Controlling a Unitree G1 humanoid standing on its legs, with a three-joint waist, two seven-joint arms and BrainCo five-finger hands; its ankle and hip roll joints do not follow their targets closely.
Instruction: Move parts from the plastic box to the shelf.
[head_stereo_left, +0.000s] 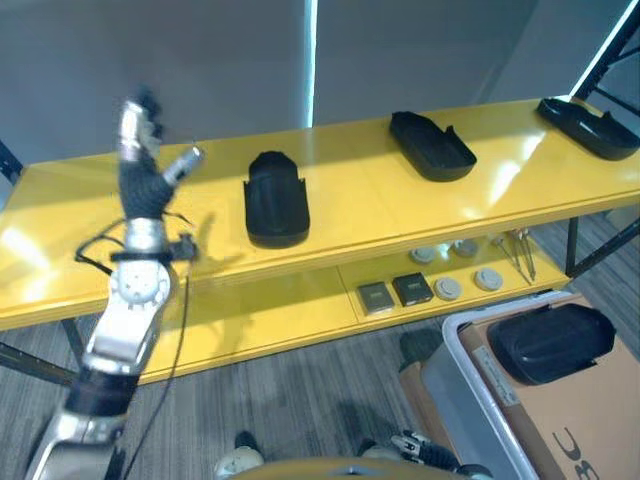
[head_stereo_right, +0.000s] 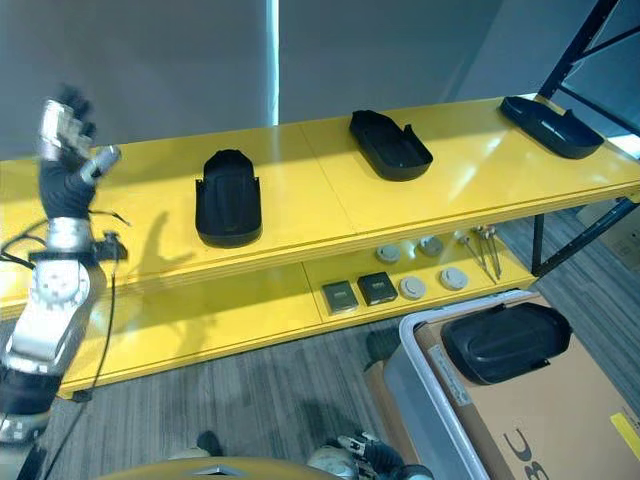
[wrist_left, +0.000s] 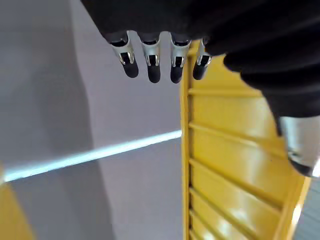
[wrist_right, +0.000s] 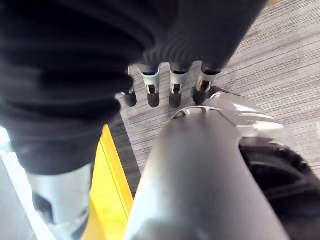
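**Left hand raised over the shelf, one part left in the box**

The left hand (head_stereo_left: 140, 150) is held up above the left end of the yellow shelf (head_stereo_left: 360, 200), clear of its top board. Its fingers (wrist_left: 152, 62) are seen straight and side by side in the wrist view, with the thumb set apart from them; nothing is held in it.

Three black parts are laid out on the top board, well apart from one another. The first part (head_stereo_left: 275, 197) is placed just right of the raised hand, the second part (head_stereo_left: 431, 145) is set further right and nearer the back edge, and the third part (head_stereo_left: 588, 126) is set at the far right end.

A fourth black part (head_stereo_right: 505, 341) is seen in the grey plastic box (head_stereo_right: 425, 375) on the floor at the lower right, resting on brown cardboard inside it.

On the lower board of the shelf, two small dark square pieces (head_stereo_left: 393, 293) and several round grey discs (head_stereo_left: 467, 284) are laid near one another.

The right hand (wrist_right: 170, 85) is shown in its own wrist view above grey carpet (wrist_right: 280, 65), with its fingers straight, in a row and holding nothing.
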